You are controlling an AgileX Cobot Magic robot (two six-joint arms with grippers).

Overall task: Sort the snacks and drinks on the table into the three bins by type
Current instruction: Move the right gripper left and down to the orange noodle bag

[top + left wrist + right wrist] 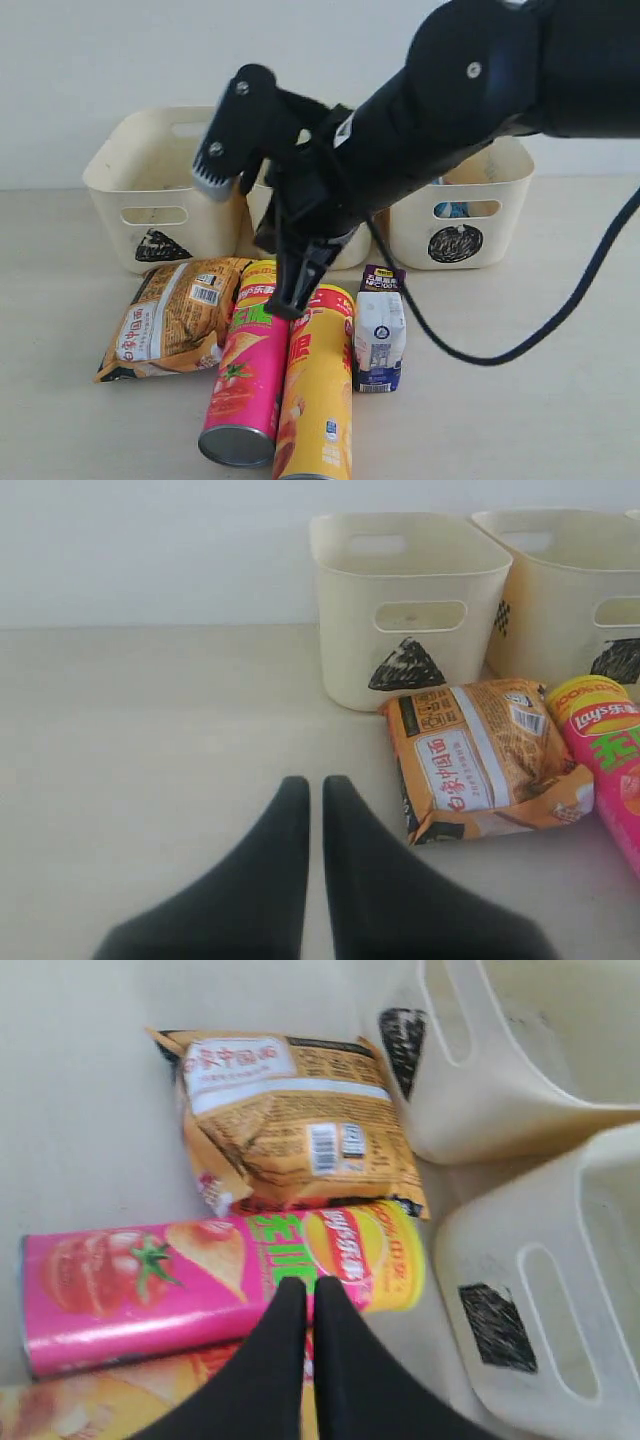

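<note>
Counter (520,400) holds three bins (150,170), pink tube (243,370), yellow tube (318,400), one orange bag (170,320), one carton (380,335); left fingers (270,880) and right fingers (275,1350) together.

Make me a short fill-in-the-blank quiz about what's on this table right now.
1. The orange bag lies in front of the bin marked with a black ____.
2. The pink tube lies between the orange bag and a tube coloured ____.
3. Lying on its side on the table is the small white ____.

Missing words: triangle; yellow (the yellow tube); carton.
</note>
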